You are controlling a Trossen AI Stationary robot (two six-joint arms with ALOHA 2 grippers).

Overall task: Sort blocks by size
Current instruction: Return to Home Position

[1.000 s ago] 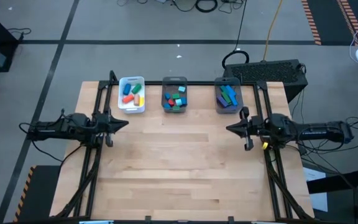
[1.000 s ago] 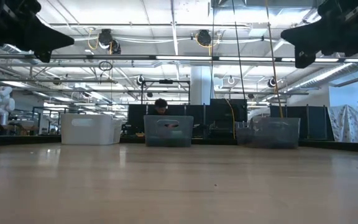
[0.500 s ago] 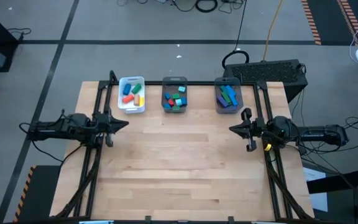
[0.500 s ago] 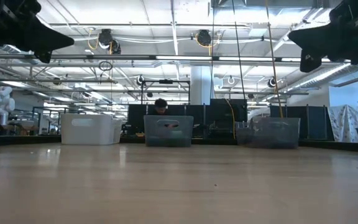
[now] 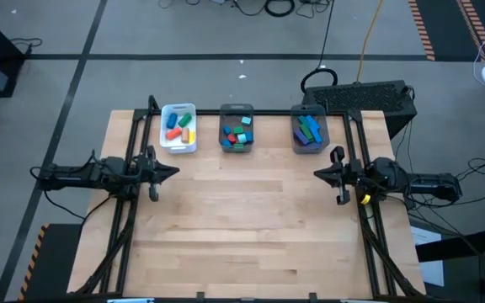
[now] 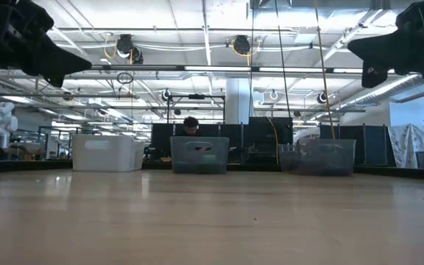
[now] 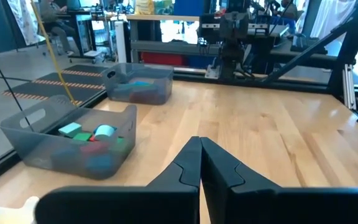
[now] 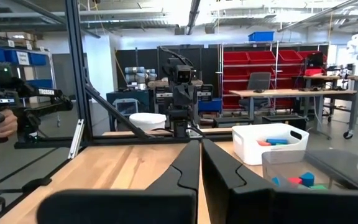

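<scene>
The blocks lie in three containers along the table's far edge. Red, orange, green and yellow blocks [image 5: 178,126] fill a white tray [image 5: 166,139]. Teal, green, red and blue ones [image 5: 237,135] lie in the middle grey bin [image 5: 237,108], and blue, green and purple bars [image 5: 309,128] in the right grey bin [image 5: 309,150]. My left gripper [image 5: 175,171] hangs shut over the table's left edge, holding nothing, pointing about level toward the right. My right gripper [image 5: 316,175] hangs shut over the right edge, holding nothing, pointing toward the left.
The black frame rails [image 5: 133,194] run along the table's left and right sides under the arms. The wooden top [image 5: 242,219] between the grippers and the near edge is bare. A person [image 6: 191,125] sits behind the bins, beyond the table.
My right gripper has drawn back toward the table's right edge and sunk a little. My left gripper has sunk a little in the last half second. Both stay shut. The blocks have not moved.
</scene>
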